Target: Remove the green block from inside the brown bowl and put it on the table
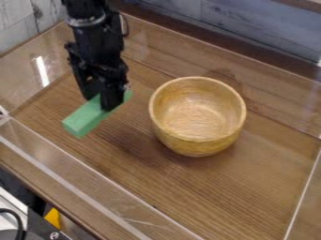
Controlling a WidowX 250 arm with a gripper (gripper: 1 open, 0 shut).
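The green block (pixel 85 117) hangs tilted just above the table (pixel 189 183), left of the brown bowl (pixel 198 114). My gripper (pixel 104 94) points straight down and is shut on the block's upper end. The block's lower end reaches toward the front left, close to the wood; whether it touches I cannot tell. The bowl stands upright and holds nothing, about a hand's width to the right of the gripper.
Clear plastic walls (pixel 75 192) edge the tabletop at front, left and right. A clear plastic stand (pixel 103 28) sits at the back left behind the arm. Bare wood lies in front of the bowl and block.
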